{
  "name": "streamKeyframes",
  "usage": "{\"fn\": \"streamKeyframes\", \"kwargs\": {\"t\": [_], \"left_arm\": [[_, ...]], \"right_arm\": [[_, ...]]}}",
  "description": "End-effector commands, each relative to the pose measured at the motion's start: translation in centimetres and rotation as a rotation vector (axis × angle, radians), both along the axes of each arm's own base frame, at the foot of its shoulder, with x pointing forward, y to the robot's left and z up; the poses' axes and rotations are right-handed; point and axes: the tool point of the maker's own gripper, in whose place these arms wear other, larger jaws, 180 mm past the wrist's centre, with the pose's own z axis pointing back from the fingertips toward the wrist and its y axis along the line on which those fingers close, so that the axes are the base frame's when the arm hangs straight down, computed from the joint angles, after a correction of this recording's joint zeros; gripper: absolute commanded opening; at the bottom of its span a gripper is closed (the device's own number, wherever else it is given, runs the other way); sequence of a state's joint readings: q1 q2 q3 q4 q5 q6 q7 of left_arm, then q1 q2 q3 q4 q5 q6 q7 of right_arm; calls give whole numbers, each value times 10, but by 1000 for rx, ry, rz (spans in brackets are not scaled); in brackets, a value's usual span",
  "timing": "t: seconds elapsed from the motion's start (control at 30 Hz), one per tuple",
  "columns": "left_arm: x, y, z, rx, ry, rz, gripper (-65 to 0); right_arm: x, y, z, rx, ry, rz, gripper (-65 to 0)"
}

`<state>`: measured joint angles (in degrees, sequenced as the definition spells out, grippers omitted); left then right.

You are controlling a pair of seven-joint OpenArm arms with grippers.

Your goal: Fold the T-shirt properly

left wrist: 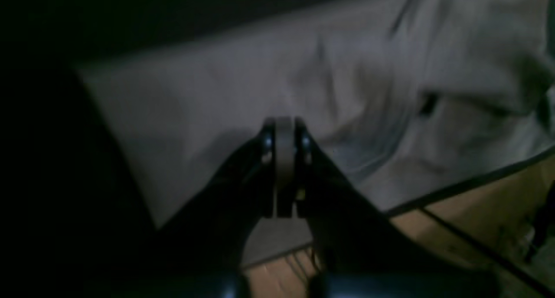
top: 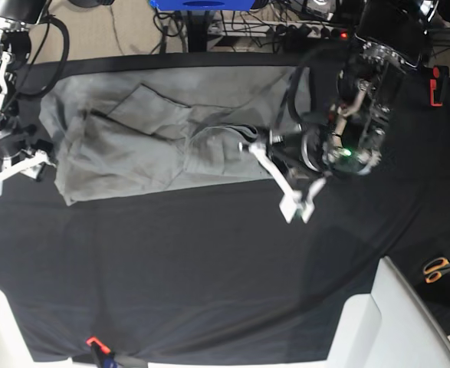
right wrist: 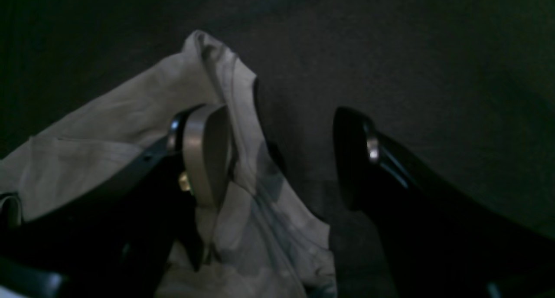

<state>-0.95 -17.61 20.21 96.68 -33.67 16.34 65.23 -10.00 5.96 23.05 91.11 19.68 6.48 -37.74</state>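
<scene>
The grey T-shirt [top: 156, 142] lay across the upper left of the base view, w/ the left gripper [left wrist: 284, 159] pinched shut on its edge and the right gripper [right wrist: 282, 155] gaping w/ 1 jaw on the cloth, so a lone-sided pull likely skewed the fold.

Both wrist views are looking dim and murky, the left one also blurred, their corners sinking into black; the base view is staying bright, evenly lit and sharp.

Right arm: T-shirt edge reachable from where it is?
Probably yes: the right claw is open, the T-shirt edge lies just below its gap, and nothing sits between them.
</scene>
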Motion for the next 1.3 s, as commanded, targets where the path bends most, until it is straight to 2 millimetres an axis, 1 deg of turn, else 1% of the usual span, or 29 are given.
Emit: {"fn": "streamKeyframes", "kwargs": {"t": [0.0,0.1,0.17,0.33,0.43,0.57,0.63,0.7,0.77,0.8,0.93,0.97,1.0,1.07,1.1,1.17,1.2,1.23,1.27], "left_arm": [[7,5,1,11,-12,16,-650],[-1,1,-6,16,15,10,-650],[-9,1,-12,16,36,8,-650],[-19,-8,-10,-7,41,-8,-650],[-28,-20,-9,-19,45,-47,-650],[-43,-38,-13,-23,67,-123,-650],[-40,-43,-5,-38,41,-130,-650],[-29,-40,9,-54,-7,-103,-650],[-16,-29,23,-58,-54,-62,-650],[-15,-25,26,-62,-61,-47,-650],[-14,-12,31,-65,-76,2,-650],[-12,-4,31,-56,-81,25,-650],[-8,6,31,-48,-86,60,-650],[5,30,38,-37,-116,140,-650],[8,47,40,-28,-126,190,-650],[15,89,49,12,-159,285,-650],[18,105,54,34,-177,303,-650],[20,124,59,63,-198,309,-650],[17,141,61,99,-207,302,-650]], "right_arm": [[10,-7,15,-21,-50,-2,-287],[10,-7,15,-21,-50,-2,-287],[10,-7,14,-21,-48,-2,-287],[9,-7,13,-21,-45,-2,-287],[9,-7,13,-21,-45,-2,-287],[9,-7,13,-21,-45,-2,-287],[8,-5,12,-18,-43,2,-287],[6,-2,10,-13,-37,3,-287],[1,-2,7,-11,-27,3,-287],[1,-2,8,-11,-28,3,-287],[1,0,11,-15,-34,11,-287],[-4,3,11,-13,-19,28,-287],[-7,9,17,-17,-14,63,-287],[-16,36,28,37,-13,141,-287],[-23,53,33,79,-12,175,-287],[-39,79,42,137,-12,221,-287],[-46,92,42,181,-6,226,-287],[-54,110,40,249,0,231,-287],[-60,126,38,306,15,251,-287]]}}
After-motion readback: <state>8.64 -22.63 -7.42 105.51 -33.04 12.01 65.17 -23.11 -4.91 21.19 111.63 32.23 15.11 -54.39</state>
